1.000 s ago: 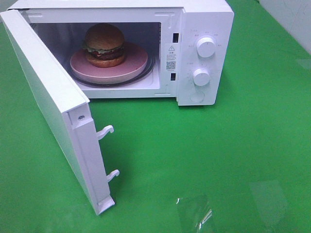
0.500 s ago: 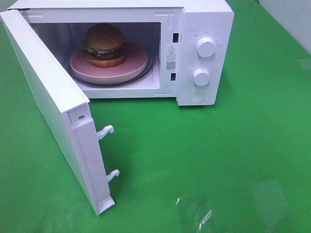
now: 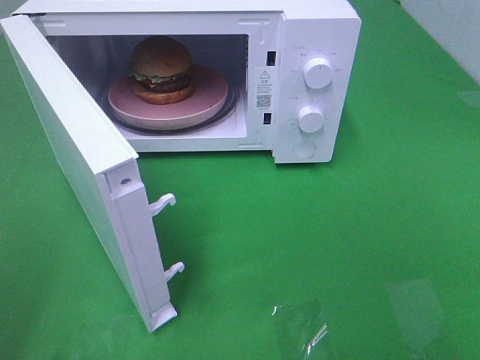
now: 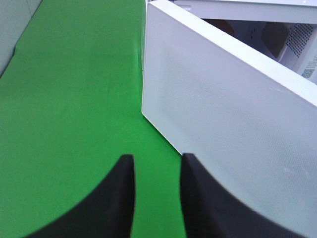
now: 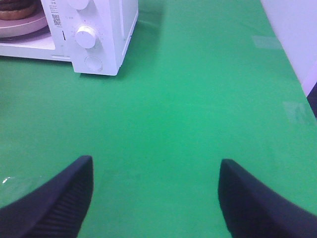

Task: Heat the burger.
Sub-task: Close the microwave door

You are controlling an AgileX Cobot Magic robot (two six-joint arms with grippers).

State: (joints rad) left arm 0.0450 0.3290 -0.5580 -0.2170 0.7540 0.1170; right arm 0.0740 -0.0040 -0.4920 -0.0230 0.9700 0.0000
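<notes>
A bright green sheet [image 3: 360, 240] covers the whole table, smooth and slightly glossy, with pale glare patches [image 3: 300, 330] near its front edge. A pale wall [image 3: 450, 30] borders the sheet at the far right. In the left wrist view a light grey panel [image 4: 15, 25] runs along the sheet's edge.

A white microwave [image 3: 319, 22] stands at the back of the sheet. Its door [image 3: 67, 150] is swung wide open toward the front left, with two white latch hooks [image 3: 163, 202] sticking out of its free edge. The burger [image 3: 160, 69] is inside the cavity, upright on a pink plate [image 3: 210, 101], set toward the plate's back left. The plate lies on the turntable [image 3: 234, 101].

On the frame beside the cavity is a white sticker [image 3: 264, 88] with a warning triangle, lines of small print and a QR code. The print is too small to read. The control panel carries two white knobs, an upper [image 3: 319, 73] and a lower [image 3: 310, 118], each ringed by faint grey marks and tiny captions that cannot be made out. A round button [image 3: 304, 150] sits under them.

The left gripper [image 4: 157, 198] hangs over the sheet just beside the door's outer face. Its dark fingers are parted by a narrow gap with nothing between them. The right gripper [image 5: 156, 198] hovers over bare green, well apart from the microwave. Its jaws are spread wide and empty.
</notes>
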